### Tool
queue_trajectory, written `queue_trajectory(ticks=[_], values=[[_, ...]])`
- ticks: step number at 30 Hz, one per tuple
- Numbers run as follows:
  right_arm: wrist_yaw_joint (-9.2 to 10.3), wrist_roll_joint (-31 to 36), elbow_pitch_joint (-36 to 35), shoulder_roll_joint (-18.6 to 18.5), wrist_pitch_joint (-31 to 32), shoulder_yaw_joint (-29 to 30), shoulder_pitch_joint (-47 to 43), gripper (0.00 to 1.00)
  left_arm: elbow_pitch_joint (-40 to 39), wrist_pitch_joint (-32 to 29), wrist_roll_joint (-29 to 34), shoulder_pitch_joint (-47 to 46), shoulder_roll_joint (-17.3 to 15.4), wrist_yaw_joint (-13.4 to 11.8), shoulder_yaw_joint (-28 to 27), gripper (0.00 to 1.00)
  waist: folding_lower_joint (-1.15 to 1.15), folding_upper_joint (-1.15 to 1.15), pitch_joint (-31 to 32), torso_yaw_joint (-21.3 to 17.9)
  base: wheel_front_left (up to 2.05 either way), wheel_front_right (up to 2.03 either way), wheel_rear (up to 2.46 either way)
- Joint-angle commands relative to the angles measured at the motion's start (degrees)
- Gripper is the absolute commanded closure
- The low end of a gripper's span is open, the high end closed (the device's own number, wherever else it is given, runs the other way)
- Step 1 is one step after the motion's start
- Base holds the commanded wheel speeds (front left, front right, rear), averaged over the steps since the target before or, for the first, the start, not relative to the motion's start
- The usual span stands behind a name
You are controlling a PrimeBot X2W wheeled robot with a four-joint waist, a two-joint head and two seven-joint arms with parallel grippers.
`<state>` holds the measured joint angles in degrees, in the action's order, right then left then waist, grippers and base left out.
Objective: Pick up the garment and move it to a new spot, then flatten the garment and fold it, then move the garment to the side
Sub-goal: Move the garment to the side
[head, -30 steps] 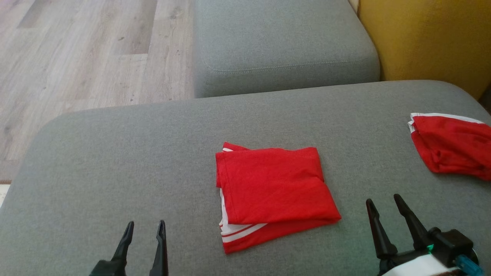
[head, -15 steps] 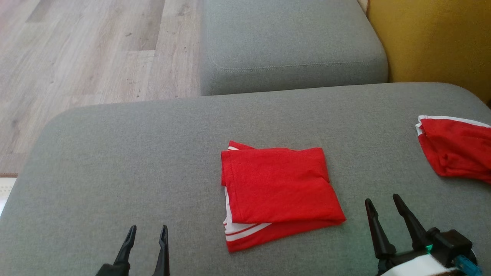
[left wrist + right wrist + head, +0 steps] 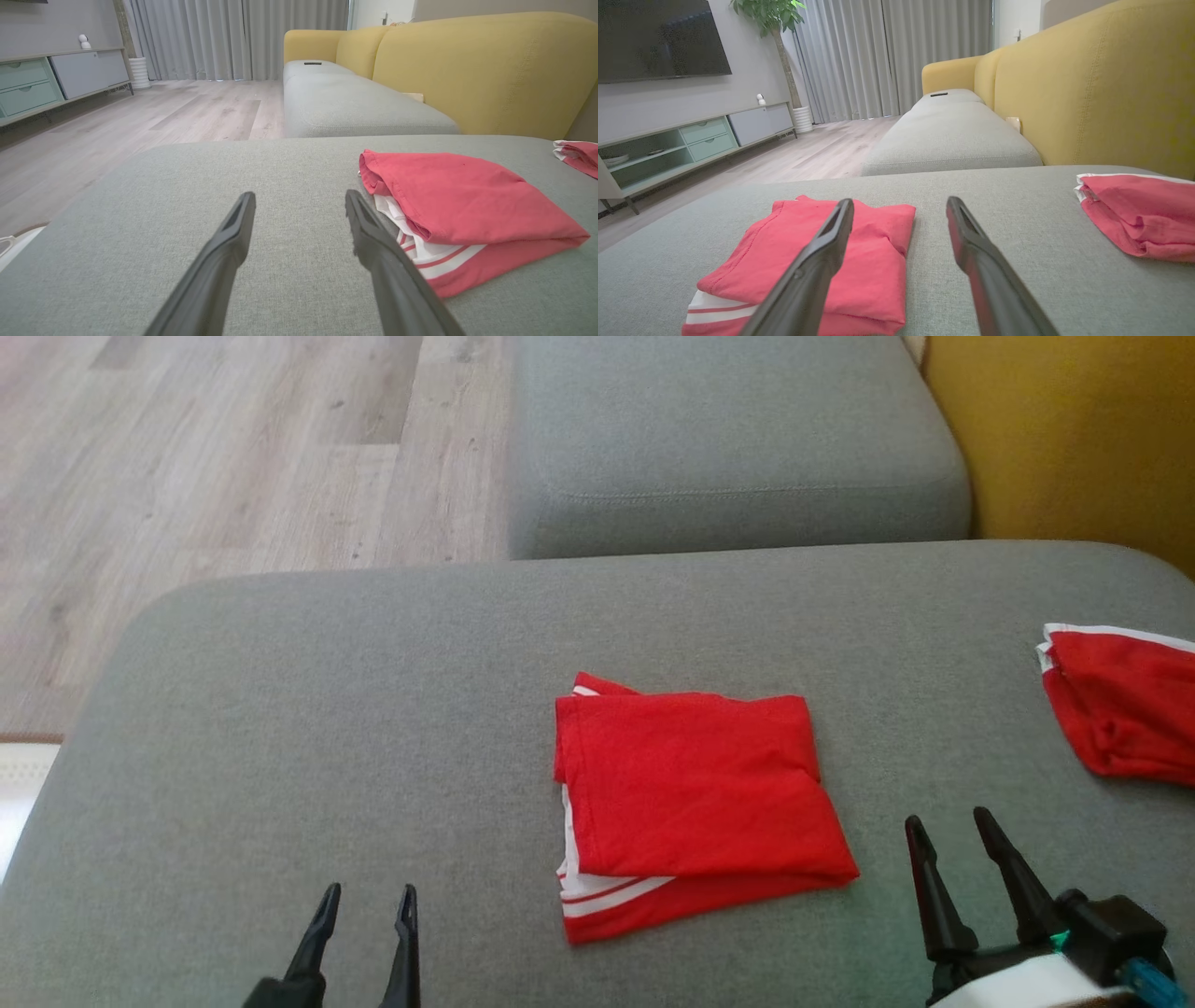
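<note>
Red garment point(image 3: 695, 803) sits folded in the middle of the grey couch cushion point(image 3: 327, 728), white stripes peeking out at the near edge. The left tool point(image 3: 369, 894) and right tool point(image 3: 948, 819) flank it, both spread apart, holding nothing. Another red cloth point(image 3: 1120, 709) lies far right.

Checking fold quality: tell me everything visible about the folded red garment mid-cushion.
The folded garment is red, soft-looking cloth with white stripes showing at its near-left edge. It is folded into a rough rectangle of several layers, the top layer slightly skewed, lying flat on the grey cushion. It sits between the left gripper and right gripper; neither touches it, both open.
</note>
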<state>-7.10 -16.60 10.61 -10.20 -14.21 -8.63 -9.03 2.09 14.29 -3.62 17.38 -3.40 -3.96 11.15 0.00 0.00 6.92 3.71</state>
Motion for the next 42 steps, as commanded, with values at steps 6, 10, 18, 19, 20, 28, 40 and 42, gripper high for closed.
queue_trajectory(ticks=[6, 10, 18, 19, 20, 28, 40, 42], values=[[-0.39, -4.45, 0.13, -1.49, -0.79, -1.55, 4.61, 0.00, -2.35, 0.71, 0.21, -3.26, 0.52, 0.29, -0.16, 0.00, 0.00, 0.00, -2.60, 1.76, 0.00, 0.00, 0.00], [-0.39, -8.63, 4.22, -2.66, -0.79, -2.74, 8.96, 0.00, -2.51, 0.71, 0.26, -4.15, 0.52, 0.33, 1.33, 0.00, 0.00, 0.00, -4.47, 3.01, 0.00, 0.00, 0.00], [-0.39, -18.85, 18.95, -6.07, 5.86, -9.92, 21.64, 0.00, -2.01, 0.71, -0.14, -7.25, 0.52, -0.02, 3.71, 0.00, 0.00, 0.00, -9.69, 5.33, 0.00, 0.00, 0.00], [-0.39, -20.03, 20.37, -6.32, 6.94, -10.18, 23.06, 0.00, -2.00, 0.71, -0.16, -7.78, 0.52, -0.06, 3.93, 0.00, 0.00, 0.00, -10.29, 5.54, 0.00, 0.00, 0.00], [-0.39, -21.09, 21.55, -6.65, 8.13, -10.73, 24.42, 0.00, -2.00, 0.71, -0.16, -8.30, 0.52, -0.08, 4.17, 0.00, 0.00, 0.00, -10.98, 5.80, 0.00, 0.00, 0.00], [-0.39, -28.03, 29.61, -8.86, 17.85, -15.21, 30.46, 0.00, -1.35, 0.71, 0.02, -10.83, 0.52, -0.22, 5.18, 0.00, 0.00, 0.00, -13.25, 7.34, 0.00, 0.00, 0.00], [-0.39, -33.03, 27.76, -10.39, 19.30, -19.58, 29.57, 1.00, -1.83, 0.71, -0.38, -11.33, 0.52, -0.55, 5.17, 0.00, 0.00, 0.00, -13.62, 4.55, 0.00, 0.00, 0.00], [-0.39, -32.63, 28.21, -10.72, 18.07, -19.69, 30.33, 1.00, -2.03, 0.71, -0.31, -11.57, 0.52, -0.55, 5.13, 0.00, 0.00, 0.00, -13.85, 3.60, 0.00, 0.00, 0.00]])
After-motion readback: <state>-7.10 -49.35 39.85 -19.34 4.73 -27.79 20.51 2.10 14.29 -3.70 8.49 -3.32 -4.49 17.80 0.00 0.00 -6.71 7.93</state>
